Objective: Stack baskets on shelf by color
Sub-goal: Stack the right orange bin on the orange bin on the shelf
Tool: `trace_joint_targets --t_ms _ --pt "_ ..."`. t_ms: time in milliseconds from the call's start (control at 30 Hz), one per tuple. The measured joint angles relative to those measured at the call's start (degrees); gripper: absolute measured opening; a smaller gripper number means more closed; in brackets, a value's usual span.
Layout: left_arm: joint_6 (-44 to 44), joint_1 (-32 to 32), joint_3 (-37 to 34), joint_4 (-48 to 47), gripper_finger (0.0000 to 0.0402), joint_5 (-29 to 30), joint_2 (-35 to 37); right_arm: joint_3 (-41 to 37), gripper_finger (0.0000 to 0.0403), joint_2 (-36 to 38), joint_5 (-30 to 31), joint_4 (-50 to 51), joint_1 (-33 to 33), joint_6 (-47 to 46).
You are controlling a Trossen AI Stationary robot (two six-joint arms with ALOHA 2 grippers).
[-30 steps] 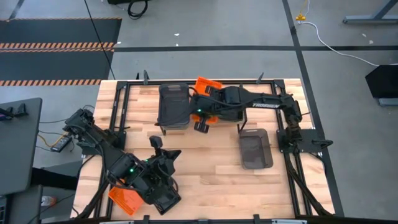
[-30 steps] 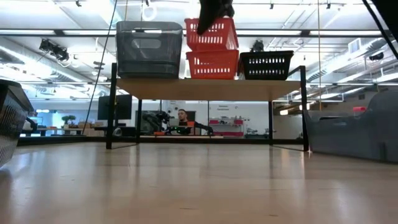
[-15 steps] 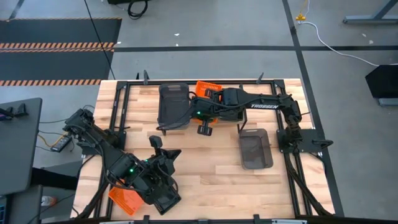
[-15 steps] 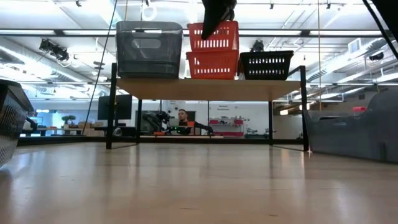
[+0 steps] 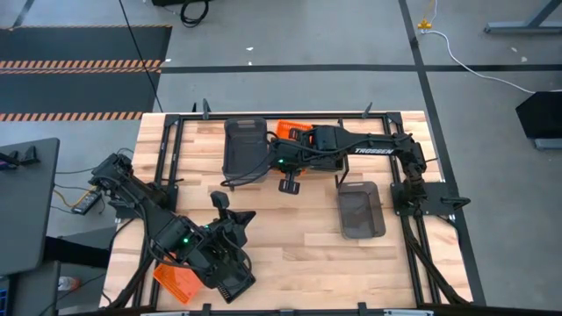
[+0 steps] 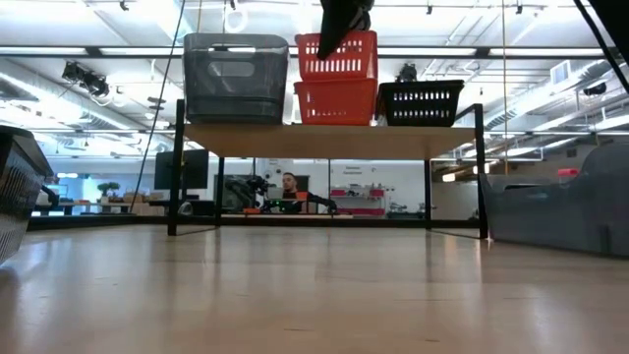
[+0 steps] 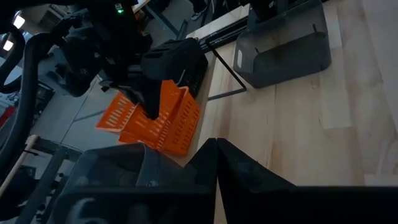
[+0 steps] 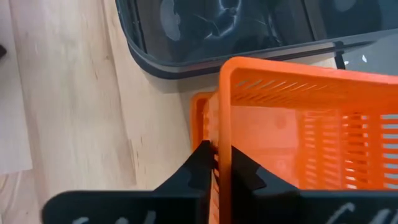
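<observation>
The shelf (image 6: 324, 140) stands at the table's far side. On it, left to right, are a grey basket (image 6: 236, 79), two nested orange baskets and a black basket (image 6: 420, 101). My right gripper (image 8: 219, 163) is shut on the upper orange basket (image 6: 344, 57), which sits in the lower one (image 6: 337, 103). At the near left, under my left arm (image 7: 216, 152) is another black basket (image 5: 233, 283), which also shows at the low view's left edge (image 6: 15, 187). My right gripper grips the upper orange basket by the short end wall (image 8: 224, 134) facing the table's near edge, one finger inside and one outside. The fingers slant steeply down from above. The basket sits about level, nested in the lower orange basket. My left gripper is shut and empty.
A grey basket (image 5: 360, 211) stands on the table's right half, near the right arm's base. An orange basket (image 5: 174, 283) lies at the near left corner beside the left arm. Bare wood lies between the shelf and the near edge.
My right gripper has sunk a little and shifted slightly toward the table's near edge with the upper orange basket. The basket hung higher above the lower orange one and has come down into it.
</observation>
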State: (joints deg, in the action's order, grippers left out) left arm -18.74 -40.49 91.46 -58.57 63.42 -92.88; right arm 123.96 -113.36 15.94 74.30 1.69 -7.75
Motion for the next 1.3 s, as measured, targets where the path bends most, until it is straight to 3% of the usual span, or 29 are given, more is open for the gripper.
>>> trace_joint_targets --t_ms 333,500,867,1300 --pt "-0.05 0.02 0.0 0.0 0.0011 0.0 0.0 0.0 0.0119 0.0 0.02 -0.04 0.03 -0.04" --pt "-0.07 0.02 0.0 0.0 0.0018 0.0 0.0 -0.59 0.0144 0.01 0.09 -0.61 0.15 -0.07" --pt "-0.07 0.04 0.0 0.0 0.001 -0.02 0.0 -11.86 0.0137 0.33 5.66 -2.53 0.15 3.09" --pt "-0.02 0.17 0.0 0.01 0.0011 -0.02 0.0 -7.37 0.0131 0.0 6.59 -2.14 2.01 4.29"
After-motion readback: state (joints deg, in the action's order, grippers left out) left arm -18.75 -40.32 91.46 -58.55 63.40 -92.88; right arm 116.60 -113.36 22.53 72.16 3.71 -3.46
